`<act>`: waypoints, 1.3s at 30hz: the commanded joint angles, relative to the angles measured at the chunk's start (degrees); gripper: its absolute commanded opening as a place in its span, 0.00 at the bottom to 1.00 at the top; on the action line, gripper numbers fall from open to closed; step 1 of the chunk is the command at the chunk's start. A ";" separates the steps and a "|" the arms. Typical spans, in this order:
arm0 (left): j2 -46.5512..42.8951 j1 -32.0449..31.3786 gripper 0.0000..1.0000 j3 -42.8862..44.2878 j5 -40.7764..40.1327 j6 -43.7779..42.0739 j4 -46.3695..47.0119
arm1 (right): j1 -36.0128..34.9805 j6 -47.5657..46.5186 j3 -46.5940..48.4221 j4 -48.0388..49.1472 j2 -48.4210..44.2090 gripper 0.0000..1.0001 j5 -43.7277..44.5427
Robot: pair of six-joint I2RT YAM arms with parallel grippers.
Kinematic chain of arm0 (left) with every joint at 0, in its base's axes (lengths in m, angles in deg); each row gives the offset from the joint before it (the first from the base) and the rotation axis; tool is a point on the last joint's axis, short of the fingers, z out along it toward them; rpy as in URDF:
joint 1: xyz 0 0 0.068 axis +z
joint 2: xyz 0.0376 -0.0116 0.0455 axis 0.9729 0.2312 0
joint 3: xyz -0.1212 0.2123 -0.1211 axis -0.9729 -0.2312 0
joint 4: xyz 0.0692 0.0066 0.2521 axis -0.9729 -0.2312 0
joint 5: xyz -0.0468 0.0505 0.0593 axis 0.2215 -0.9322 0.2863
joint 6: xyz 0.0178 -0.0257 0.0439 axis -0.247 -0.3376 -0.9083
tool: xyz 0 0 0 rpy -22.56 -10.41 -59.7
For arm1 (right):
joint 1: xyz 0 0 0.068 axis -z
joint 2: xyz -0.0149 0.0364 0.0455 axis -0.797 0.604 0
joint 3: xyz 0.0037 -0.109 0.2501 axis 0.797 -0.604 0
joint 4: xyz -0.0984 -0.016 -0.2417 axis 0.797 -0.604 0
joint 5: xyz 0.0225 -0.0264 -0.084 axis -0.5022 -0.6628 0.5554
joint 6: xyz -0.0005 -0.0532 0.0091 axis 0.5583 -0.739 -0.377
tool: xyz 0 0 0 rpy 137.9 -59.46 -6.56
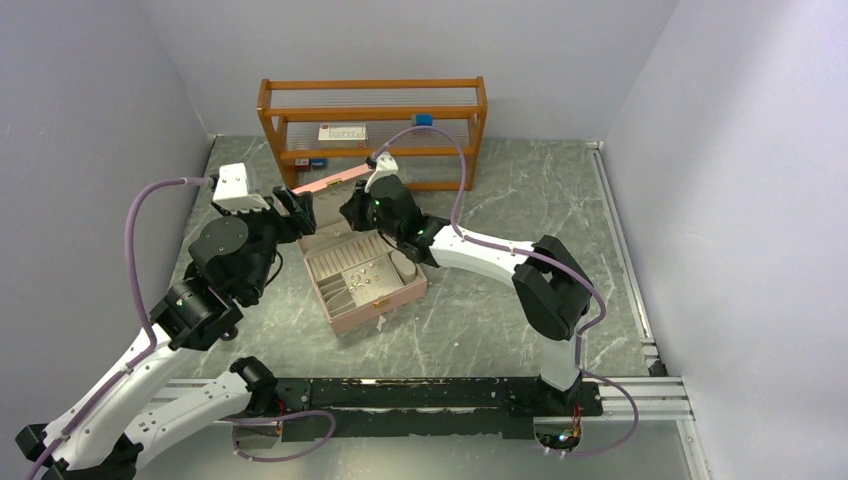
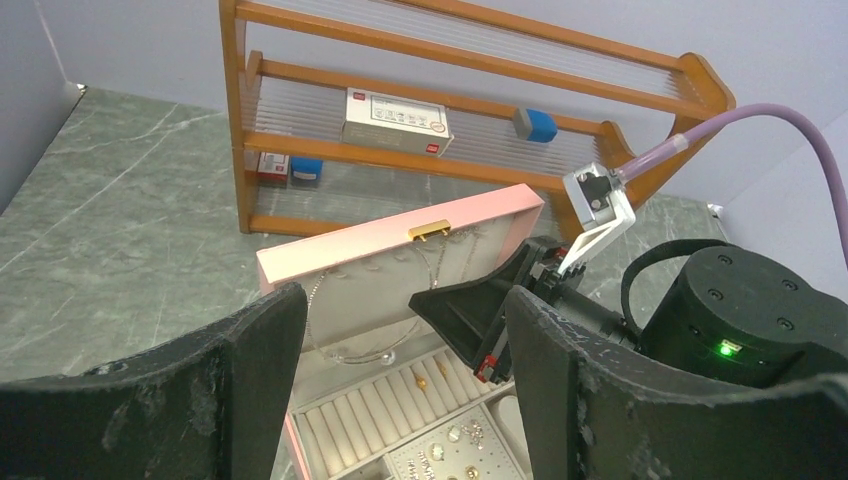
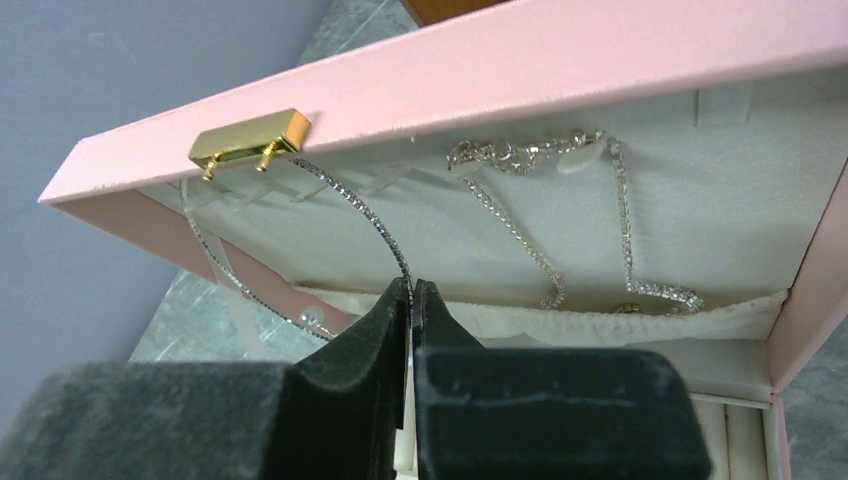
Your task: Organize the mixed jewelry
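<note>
R gripper [image 3: 412, 290]: clenched on thin silver chain necklace [image 3: 355, 200], pinched at tips. Loop's long axis: from gold metal clasp [image 3: 248, 140] on raised lid of pink rectangular jewellery box [image 3: 600, 60], above-left of tips, down to them.
L gripper [image 2: 400, 300]: released, empty; small gold and silver pieces [image 2: 445, 450] in tray below, btwn fingers.

Plain grey walls [image 1: 100, 100] enclose a green marbled tabletop [image 1: 520, 200] with a wooden rack [image 1: 372, 86] behind.

A grey-green marbled table [image 1: 500, 330] carries two things. A pink jewelry box [image 1: 385, 308] stands open near the middle, turned at an angle, its lid [image 1: 330, 180] raised toward the back. Behind it, by the far wall, stands a wooden rack [image 1: 372, 85]. Metal rails [image 1: 650, 398] run along the near and right edges.
</note>
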 commanded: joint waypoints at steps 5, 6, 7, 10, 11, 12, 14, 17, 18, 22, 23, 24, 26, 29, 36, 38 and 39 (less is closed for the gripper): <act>-0.23 -0.20 0.77 0.09 0.63 0.78 -0.73 | 0.03 1.86 2.54 -3.67 0.76 0.24 3.36; -0.18 -0.18 0.77 0.07 0.81 0.90 -0.85 | 0.02 2.05 2.48 -4.00 0.42 0.28 3.77; -0.22 -0.25 0.77 0.01 0.99 1.11 -0.95 | 0.07 2.49 2.35 -4.30 0.07 0.30 4.15; -0.18 -0.21 0.77 -0.36 1.64 1.57 -1.16 | 0.11 3.17 1.96 -5.13 -0.67 0.36 4.50; -0.12 -0.22 0.77 -0.45 1.98 1.74 -1.25 | 0.18 3.57 1.82 -5.52 -0.83 0.37 4.52; -0.08 -0.25 0.77 -0.54 2.22 1.92 -1.39 | 0.20 3.93 1.65 -5.89 -1.09 0.38 4.59; 0.08 -0.24 0.77 -0.57 2.63 2.20 -1.62 | 0.20 4.47 1.11 -5.60 -1.61 0.38 4.47; 0.36 -0.23 0.77 -0.65 3.06 2.48 -1.88 | 0.20 3.74 1.04 -4.71 -1.73 0.40 3.32; 0.39 -0.19 0.77 -0.65 3.11 2.50 -1.84 | 0.20 3.04 1.25 -4.33 -1.52 0.40 2.62; 0.68 -0.21 0.77 -0.40 3.56 2.51 -2.12 | 0.22 1.13 2.96 -3.85 0.23 0.42 2.33; 0.78 -0.19 0.77 -0.31 3.64 2.57 -2.07 | 0.20 0.76 3.64 -3.85 0.86 0.41 2.21; 0.77 -0.25 0.77 -0.30 3.65 2.59 -2.06 | 0.24 0.41 4.26 -3.93 1.52 0.42 2.11; 0.77 -0.23 0.77 -0.39 3.82 2.69 -2.06 | 0.20 -0.05 5.10 -3.84 2.60 0.41 2.32; 0.85 -0.25 0.77 -0.55 4.00 2.76 -1.98 | 0.18 -0.65 5.66 -2.82 3.74 0.41 2.34; 1.07 -0.27 0.77 -0.57 3.96 2.61 -2.15 | 0.10 -0.75 7.85 -3.48 5.93 0.36 2.41; 0.98 -0.19 0.77 -0.65 3.92 2.53 -2.06 | 0.11 -0.67 7.59 -3.10 6.09 0.31 2.26; 0.98 -0.17 0.77 -0.73 3.91 2.51 -2.02 | 0.11 -0.74 7.57 -2.96 6.16 0.28 2.30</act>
